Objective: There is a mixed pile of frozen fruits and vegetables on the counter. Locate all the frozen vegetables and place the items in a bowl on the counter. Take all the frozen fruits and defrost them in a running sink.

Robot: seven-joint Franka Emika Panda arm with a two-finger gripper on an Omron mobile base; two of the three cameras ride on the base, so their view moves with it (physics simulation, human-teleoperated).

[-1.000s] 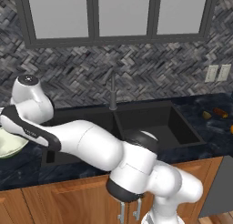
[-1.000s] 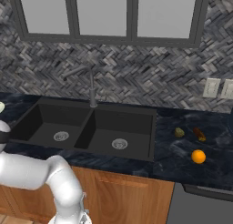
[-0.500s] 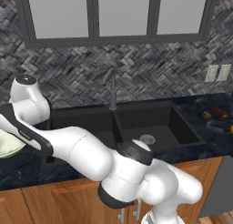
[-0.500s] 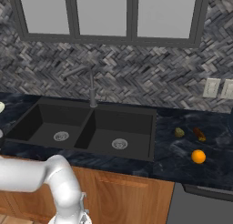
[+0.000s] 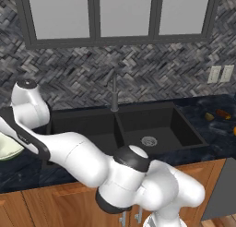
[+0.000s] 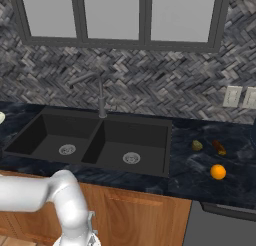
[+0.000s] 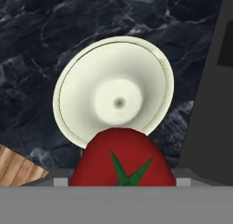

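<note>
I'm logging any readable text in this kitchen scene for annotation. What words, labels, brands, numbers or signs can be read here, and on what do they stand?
None can be read: no words, numbers or brand marks in any view.
The bowl, the red tomato in front of it, the counter, the sink and the wall outlets all carry no lettering.

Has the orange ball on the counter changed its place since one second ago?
No. In the right base view the orange ball lies at the same spot on the counter, right of the sink, as before.
</note>
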